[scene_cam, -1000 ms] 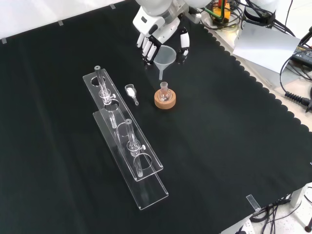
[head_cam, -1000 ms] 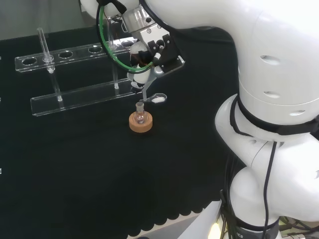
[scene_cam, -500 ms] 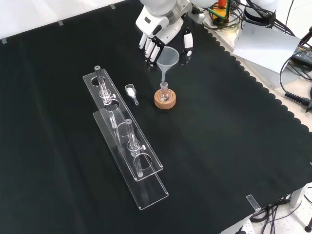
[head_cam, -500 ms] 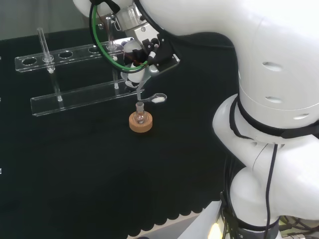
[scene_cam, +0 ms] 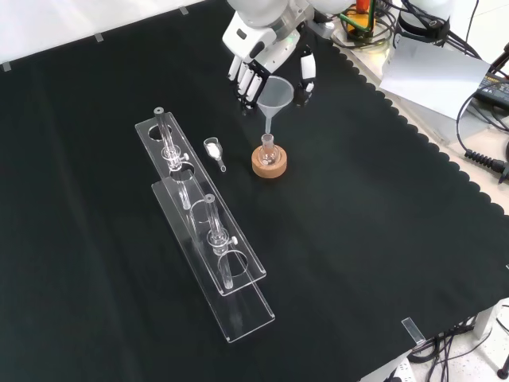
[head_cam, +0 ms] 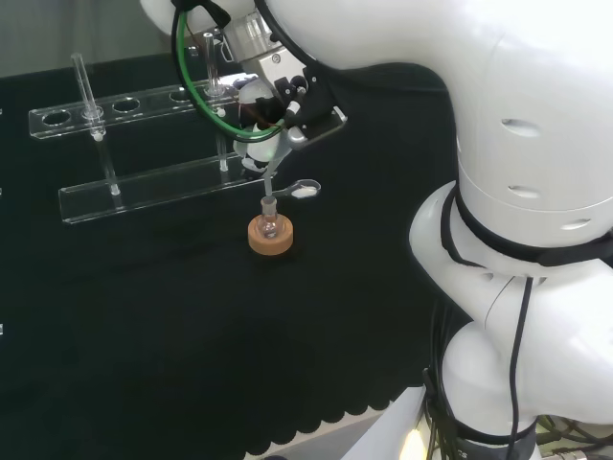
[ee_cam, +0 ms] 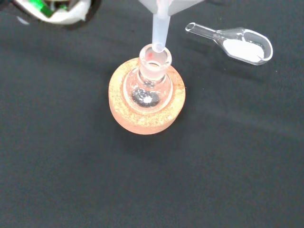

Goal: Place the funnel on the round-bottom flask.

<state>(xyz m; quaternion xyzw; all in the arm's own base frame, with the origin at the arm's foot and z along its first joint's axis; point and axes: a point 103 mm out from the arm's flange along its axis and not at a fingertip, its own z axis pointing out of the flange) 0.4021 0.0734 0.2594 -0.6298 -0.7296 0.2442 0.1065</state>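
Funnel poised at the flask mouth

Funnel [scene_cam: 275, 90] hangs pinched between the fingers and thumb of the hand [scene_cam: 253, 68], its stem tip right at the neck of the round-bottom flask [ee_cam: 148, 84], which sits in a cork ring [ee_cam: 146, 118]. If the stem comes down off-centre it could catch the rim and tip the flask off its stand, toward the glass scoop [ee_cam: 236, 41] lying nearby.
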